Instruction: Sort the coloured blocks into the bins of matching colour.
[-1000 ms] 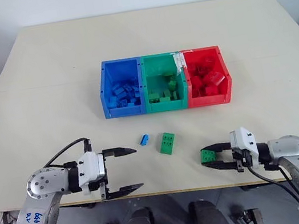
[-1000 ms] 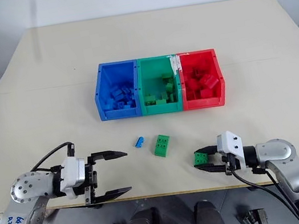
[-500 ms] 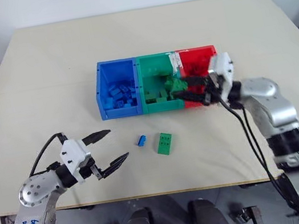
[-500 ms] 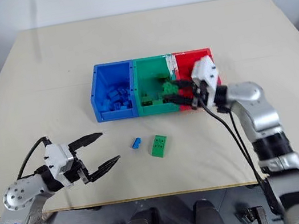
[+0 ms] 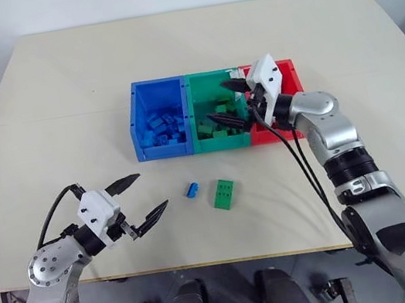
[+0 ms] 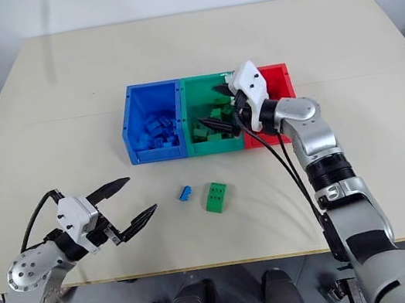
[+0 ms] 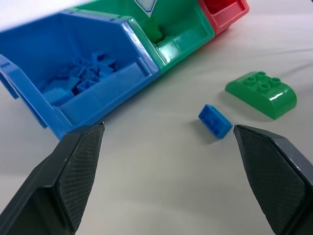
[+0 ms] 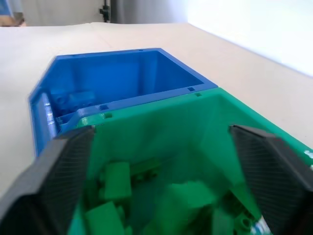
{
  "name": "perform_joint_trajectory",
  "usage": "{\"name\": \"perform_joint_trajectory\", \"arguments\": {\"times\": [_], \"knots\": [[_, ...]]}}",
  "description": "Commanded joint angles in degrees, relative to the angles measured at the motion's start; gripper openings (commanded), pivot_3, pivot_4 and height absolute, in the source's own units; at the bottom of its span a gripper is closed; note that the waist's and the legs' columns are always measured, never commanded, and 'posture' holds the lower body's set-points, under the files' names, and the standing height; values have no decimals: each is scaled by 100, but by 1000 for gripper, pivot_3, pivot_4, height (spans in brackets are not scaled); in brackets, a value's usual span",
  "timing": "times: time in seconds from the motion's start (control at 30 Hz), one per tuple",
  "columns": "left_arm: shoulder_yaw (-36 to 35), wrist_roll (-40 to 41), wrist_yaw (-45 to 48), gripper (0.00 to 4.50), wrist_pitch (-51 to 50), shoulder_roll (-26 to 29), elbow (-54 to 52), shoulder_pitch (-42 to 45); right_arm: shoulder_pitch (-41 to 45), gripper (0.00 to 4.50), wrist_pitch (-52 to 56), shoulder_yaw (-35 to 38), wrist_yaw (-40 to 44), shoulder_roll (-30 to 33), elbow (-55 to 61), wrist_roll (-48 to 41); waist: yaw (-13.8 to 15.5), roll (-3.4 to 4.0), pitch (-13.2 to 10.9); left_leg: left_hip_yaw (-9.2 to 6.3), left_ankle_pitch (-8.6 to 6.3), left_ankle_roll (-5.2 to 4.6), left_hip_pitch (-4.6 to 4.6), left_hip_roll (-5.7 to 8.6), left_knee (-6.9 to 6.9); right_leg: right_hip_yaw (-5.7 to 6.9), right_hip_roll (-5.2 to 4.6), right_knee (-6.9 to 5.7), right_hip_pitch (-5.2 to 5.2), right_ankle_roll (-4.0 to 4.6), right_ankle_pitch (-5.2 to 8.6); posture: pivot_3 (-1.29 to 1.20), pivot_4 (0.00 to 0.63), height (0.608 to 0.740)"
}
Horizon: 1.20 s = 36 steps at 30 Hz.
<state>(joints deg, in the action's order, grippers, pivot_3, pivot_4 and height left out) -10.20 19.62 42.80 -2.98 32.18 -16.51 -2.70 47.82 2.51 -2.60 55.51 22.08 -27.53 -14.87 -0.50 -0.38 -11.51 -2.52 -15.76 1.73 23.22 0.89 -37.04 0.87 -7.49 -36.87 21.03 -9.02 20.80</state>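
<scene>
The three bins stand joined in a row mid-table: blue bin [image 5: 136, 124], green bin [image 5: 224, 143] and red bin [image 5: 292, 73], each with blocks of its own colour inside. My right gripper [image 5: 226, 100] hangs open over the green bin, nothing between its fingers; its wrist view looks down on the green blocks [image 8: 115, 181] inside. On the table nearer me lie a small blue block [image 5: 191, 190] and a flat green block [image 5: 224, 193]. My left gripper [image 5: 149, 191] stands open just left of the blue block [image 7: 215, 120], apart from it.
Pale tabletop [image 5: 58, 90] stretches wide around the bins. Its front edge [image 5: 230, 260] runs on my side of the two loose blocks. A black cable [image 5: 308, 172] hangs along my right arm.
My right gripper carried a green block from the table's front edge up to the green bin and opened; the block has left its jaws. My left gripper swung to point towards the blue block.
</scene>
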Motion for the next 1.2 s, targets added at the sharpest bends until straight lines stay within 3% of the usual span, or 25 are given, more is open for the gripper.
{"name": "perform_joint_trajectory", "arguments": {"times": [0.03,0.23,0.37,0.53,0.8,1.0,1.2], "knots": [[-49,47,72,4500,90,40,54,49,-619,4473,-146,466,753,428,893,-632,27,0,0,1,0,0,1,2,2,0,-1,2,-1,0,0,0,150,740],[-51,158,462,4500,111,223,307,248,-2199,4473,-338,1288,1802,1386,1747,-1372,44,2,-1,15,-3,-5,0,6,-1,27,-2,37,-33,0,0,0,150,740],[47,451,879,4500,-39,308,366,537,-3113,4473,-1114,1828,2479,2057,1301,-1313,40,2,-1,19,-3,-5,-10,3,-3,31,0,50,-42,0,0,0,150,740],[309,429,1196,4500,-133,349,504,924,-3676,4473,-1494,2069,2684,2205,941,-1293,17,2,-1,28,-2,-4,-20,-2,-6,27,0,48,-47,-1,0,0,150,740],[483,361,1611,4500,-1,458,675,1186,-3489,4473,-1179,1539,2373,1720,1471,-1347,17,3,-1,29,2,2,-24,-6,-9,25,2,45,-49,-1,0,0,150,740],[239,407,1493,4500,-135,620,624,979,-3010,4473,-20,270,2086,1329,2431,-1013,31,3,-1,7,3,4,-23,-6,-9,27,3,43,-47,-1,0,0,150,740],[-105,398,1271,4500,-172,675,387,368,-2438,4473,369,-600,1771,812,2385,-518,41,3,-1,-11,3,4,-19,-5,-3,21,2,43,-37,0,0,0,150,740]]}}
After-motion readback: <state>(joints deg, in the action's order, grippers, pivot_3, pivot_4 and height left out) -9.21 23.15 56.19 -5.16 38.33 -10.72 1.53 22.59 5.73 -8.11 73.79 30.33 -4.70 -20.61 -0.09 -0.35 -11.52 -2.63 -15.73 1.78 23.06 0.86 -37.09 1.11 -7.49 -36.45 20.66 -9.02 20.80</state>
